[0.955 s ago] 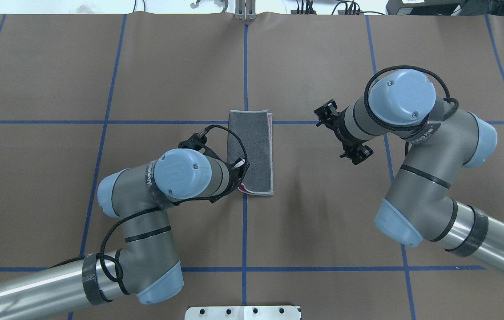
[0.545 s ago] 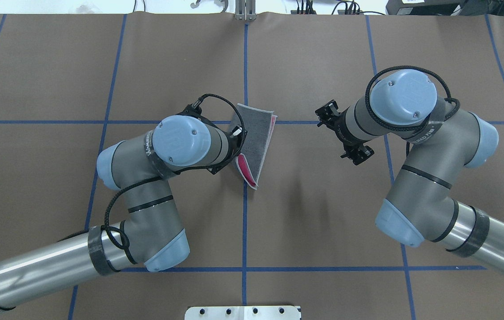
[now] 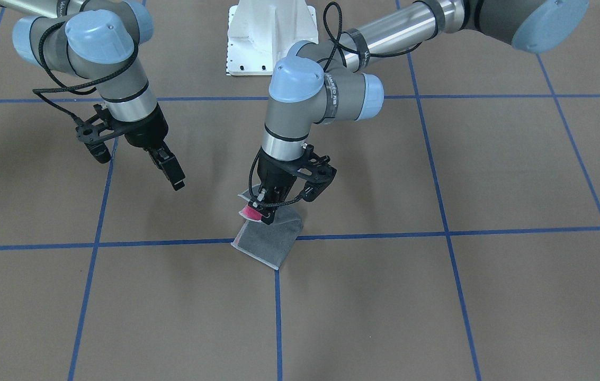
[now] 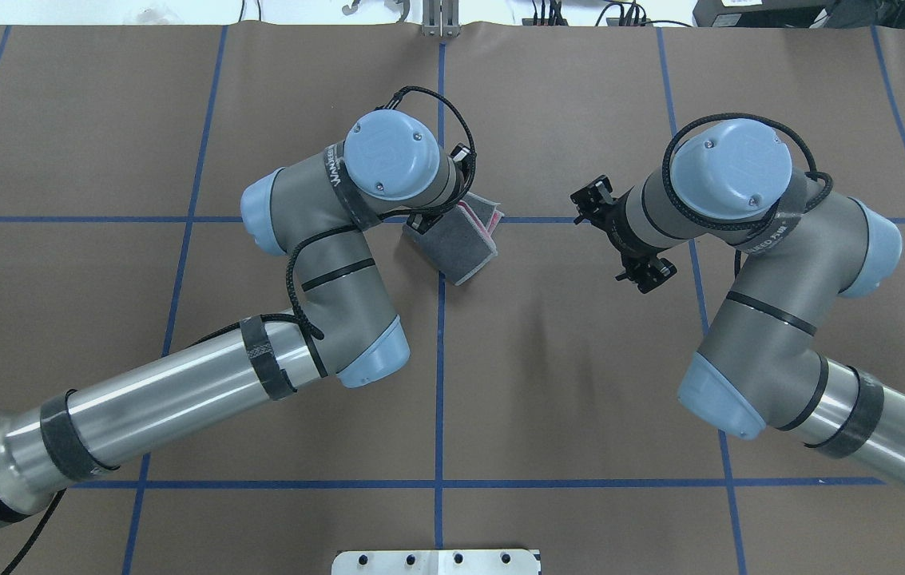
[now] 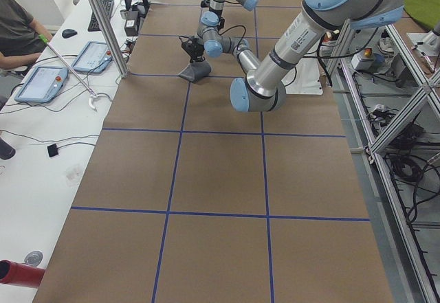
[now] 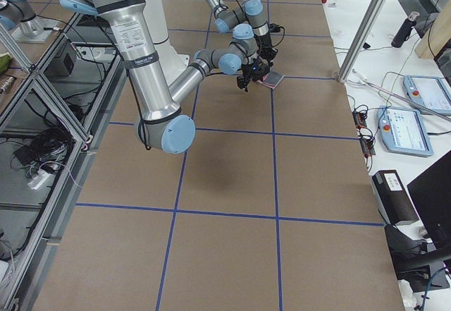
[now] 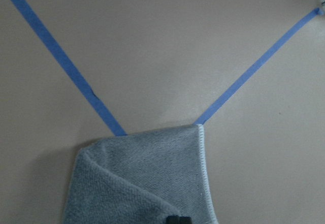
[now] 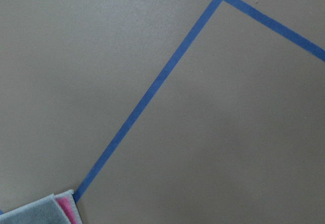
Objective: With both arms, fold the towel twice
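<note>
The towel [image 4: 460, 243] lies near the table's middle, doubled over with its dark grey face up and pink layers showing at its far right edge. My left gripper [image 3: 261, 210] is shut on the towel's lifted pink-lined end and holds it just above the rest of the towel [image 3: 270, 241]. The left wrist view shows the grey towel [image 7: 147, 183] below the fingertips. My right gripper [image 3: 172, 174] hangs empty above the table to the towel's right, apart from it, and looks open. The right wrist view shows only a towel corner [image 8: 51, 211].
Brown paper with a grid of blue tape lines [image 4: 440, 399] covers the table. The white pedestal base [image 3: 270, 37] stands at the robot's edge. A side desk with tablets [image 5: 41, 83] and a seated person runs along the far edge.
My left arm has lifted the towel's near end and carried it away toward the far end, and the towel has turned and shortened. The right arm has barely moved.
</note>
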`<state>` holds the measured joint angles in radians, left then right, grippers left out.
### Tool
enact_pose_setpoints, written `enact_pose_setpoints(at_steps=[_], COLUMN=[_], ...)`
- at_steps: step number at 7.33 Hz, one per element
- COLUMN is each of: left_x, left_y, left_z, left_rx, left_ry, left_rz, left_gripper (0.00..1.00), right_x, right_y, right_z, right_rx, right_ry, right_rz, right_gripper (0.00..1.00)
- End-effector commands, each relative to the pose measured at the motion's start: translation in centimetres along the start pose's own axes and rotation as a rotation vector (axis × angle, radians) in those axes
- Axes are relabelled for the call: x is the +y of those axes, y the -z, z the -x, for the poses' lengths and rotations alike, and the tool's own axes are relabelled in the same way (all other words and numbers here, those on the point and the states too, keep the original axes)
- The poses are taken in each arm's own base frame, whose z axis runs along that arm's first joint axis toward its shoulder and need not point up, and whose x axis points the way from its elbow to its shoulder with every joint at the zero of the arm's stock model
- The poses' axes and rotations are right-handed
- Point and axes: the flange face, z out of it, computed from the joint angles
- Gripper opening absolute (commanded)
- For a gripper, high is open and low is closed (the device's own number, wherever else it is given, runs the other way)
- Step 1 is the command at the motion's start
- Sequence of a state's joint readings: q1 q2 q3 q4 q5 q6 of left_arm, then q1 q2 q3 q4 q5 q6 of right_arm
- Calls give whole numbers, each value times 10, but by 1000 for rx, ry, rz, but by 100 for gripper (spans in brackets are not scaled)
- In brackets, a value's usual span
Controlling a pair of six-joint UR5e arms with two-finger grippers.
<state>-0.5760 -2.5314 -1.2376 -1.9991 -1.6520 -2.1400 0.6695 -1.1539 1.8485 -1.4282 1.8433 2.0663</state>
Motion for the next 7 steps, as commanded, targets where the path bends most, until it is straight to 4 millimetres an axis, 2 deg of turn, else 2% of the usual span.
enact_pose_setpoints(at_steps=[1,3,4,7], left_x=[0,4,-2,-14], left_y=[-9,-10,-5,-20], left_z=[-12,-24,-31,-29], left_rx=[15,24,34,30], left_ry=[-2,0,5,9], left_rz=[2,5,-1,-12], left_gripper=[0,0,0,0], right_x=[-5,-7,-9,-9], right_y=[-2,-4,-6,-6], right_z=[-2,-3,-5,-6], right_rx=[4,9,14,15], right_ry=[-4,11,11,10], right_rz=[-8,-12,-15,-16], right_gripper=[100,100,100,100])
